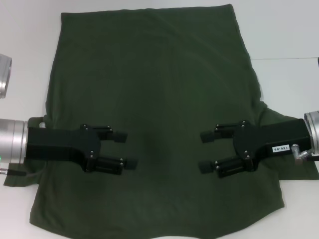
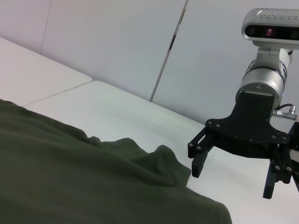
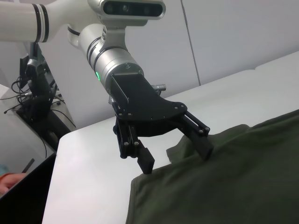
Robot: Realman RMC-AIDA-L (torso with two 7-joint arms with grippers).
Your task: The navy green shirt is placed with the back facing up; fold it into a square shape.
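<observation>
Now both grippers hover spread over the shirt, holding nothing.

From the head camera, the navy green shirt (image 1: 149,99) lies flat on the white table (image 1: 284,30), with the left gripper (image 1: 127,148) and right gripper (image 1: 204,151) facing each other, cloth beneath and between the parted jaws. Left wrist view: a rumpled sleeve (image 2: 149,161) sits beside the right gripper (image 2: 231,179). Right wrist view: the left gripper (image 3: 176,156) hangs just over the shirt's edge. Judging so, each should drop outward to pinch a side evenly; the bunched sleeves could spoil a square fold.
</observation>
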